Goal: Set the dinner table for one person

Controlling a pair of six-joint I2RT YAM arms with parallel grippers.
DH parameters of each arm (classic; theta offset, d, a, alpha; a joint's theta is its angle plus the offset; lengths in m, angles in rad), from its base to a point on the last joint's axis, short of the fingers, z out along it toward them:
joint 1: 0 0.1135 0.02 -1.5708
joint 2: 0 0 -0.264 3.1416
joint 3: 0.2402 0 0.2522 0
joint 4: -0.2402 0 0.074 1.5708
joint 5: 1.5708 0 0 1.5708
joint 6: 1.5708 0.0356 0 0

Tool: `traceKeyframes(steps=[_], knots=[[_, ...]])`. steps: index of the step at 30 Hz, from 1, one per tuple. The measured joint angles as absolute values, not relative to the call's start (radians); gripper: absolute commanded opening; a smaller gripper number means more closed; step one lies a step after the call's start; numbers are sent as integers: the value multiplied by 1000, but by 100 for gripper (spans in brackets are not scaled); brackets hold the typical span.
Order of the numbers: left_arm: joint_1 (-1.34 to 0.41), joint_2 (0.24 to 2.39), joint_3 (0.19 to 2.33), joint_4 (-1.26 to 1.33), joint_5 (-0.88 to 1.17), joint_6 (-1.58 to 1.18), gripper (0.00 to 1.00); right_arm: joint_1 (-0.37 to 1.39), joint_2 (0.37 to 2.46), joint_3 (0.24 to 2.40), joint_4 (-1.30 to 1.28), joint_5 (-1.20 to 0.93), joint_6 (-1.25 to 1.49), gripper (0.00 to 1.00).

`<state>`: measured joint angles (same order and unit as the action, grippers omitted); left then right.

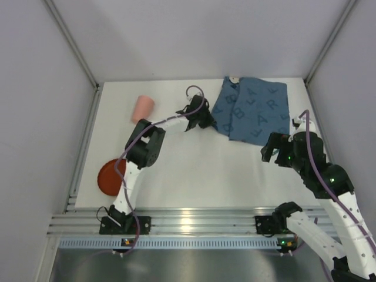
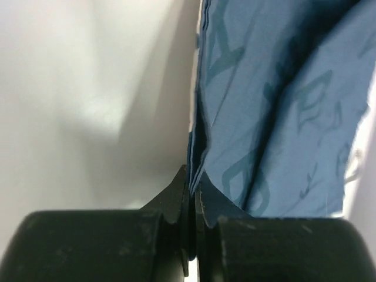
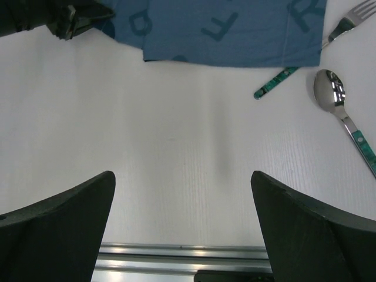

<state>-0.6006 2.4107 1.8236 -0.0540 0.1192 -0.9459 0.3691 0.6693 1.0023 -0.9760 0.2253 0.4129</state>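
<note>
The white dinner table (image 1: 194, 164) fills the top view. A blue cloth mat printed with letters (image 1: 255, 108) lies at its back right. My left gripper (image 1: 208, 122) is shut on the mat's left edge (image 2: 197, 176); the folded cloth (image 2: 282, 106) runs up between its fingers. My right gripper (image 1: 276, 154) hangs open and empty over bare table (image 3: 182, 147) near the front rail. A fork (image 3: 346, 23) and a spoon (image 3: 338, 100) with green handles lie at the mat's right side.
A pink cup (image 1: 142, 108) lies on its side at the back left. A red plate (image 1: 110, 177) sits at the front left beside the left arm. The ribbed aluminium rail (image 1: 194, 223) runs along the front edge. Grey walls enclose the table.
</note>
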Motion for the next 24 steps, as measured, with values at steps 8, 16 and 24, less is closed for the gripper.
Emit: traceKeyframes(steps=[8, 16, 24], knots=[[-443, 1825, 1227, -194, -69, -878, 0, 369, 697, 910, -859, 140, 456, 100], [-464, 1250, 843, -324, -160, -869, 0, 369, 996, 815, -701, 21, 496, 100], [-466, 1130, 670, -472, -162, -889, 0, 400, 1252, 605, -451, -228, 644, 100]])
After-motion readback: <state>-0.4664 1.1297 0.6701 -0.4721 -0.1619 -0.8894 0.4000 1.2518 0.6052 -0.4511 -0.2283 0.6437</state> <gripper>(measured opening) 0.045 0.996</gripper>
